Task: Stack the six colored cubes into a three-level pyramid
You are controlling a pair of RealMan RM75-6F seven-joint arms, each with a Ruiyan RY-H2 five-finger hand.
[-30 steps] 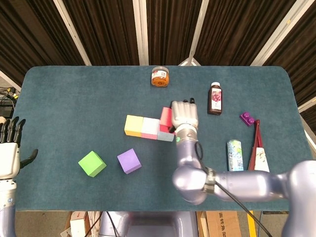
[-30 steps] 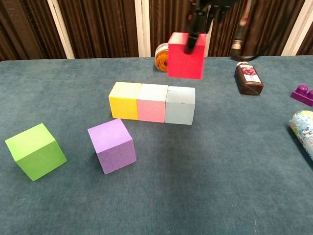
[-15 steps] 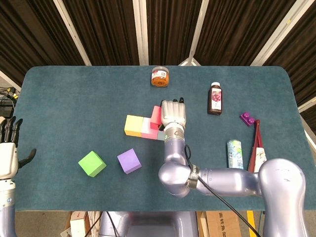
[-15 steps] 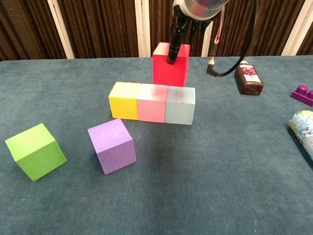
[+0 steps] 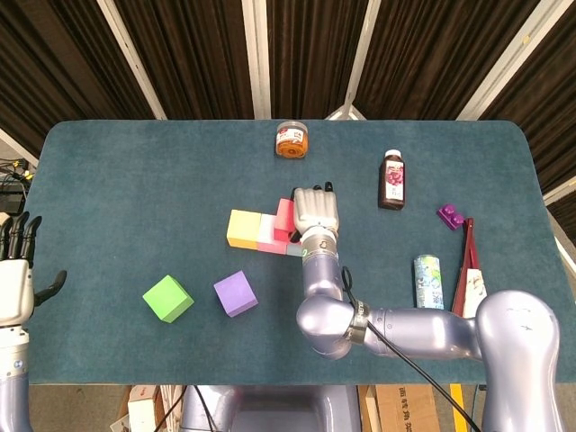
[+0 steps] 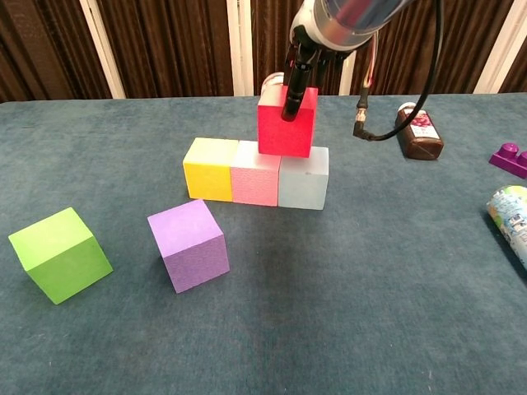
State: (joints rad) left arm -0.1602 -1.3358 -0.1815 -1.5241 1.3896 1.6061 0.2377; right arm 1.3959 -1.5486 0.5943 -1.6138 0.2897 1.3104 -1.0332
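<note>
A row of three cubes lies mid-table: yellow cube [image 6: 210, 169], pink cube [image 6: 256, 178], light blue cube [image 6: 304, 183]. My right hand [image 5: 315, 211] grips the red cube [image 6: 284, 127] from above and holds it over the seam between the pink and light blue cubes, low on their tops; whether it touches them I cannot tell. The purple cube [image 6: 188, 244] and the green cube [image 6: 59, 253] lie loose nearer the front left. My left hand [image 5: 16, 274] hangs open off the table's left edge, holding nothing.
An orange-lidded jar [image 5: 292, 140] stands at the back. A dark bottle [image 5: 392, 180] lies right of the cubes. Further right are a small purple brick [image 5: 450, 215], a can [image 5: 429, 282] and a red-and-white carton [image 5: 470, 270] near the front right edge.
My right hand carried the red cube leftward and down, from above and behind the light blue cube to low over the pink and light blue cubes. My left hand barely moved.
</note>
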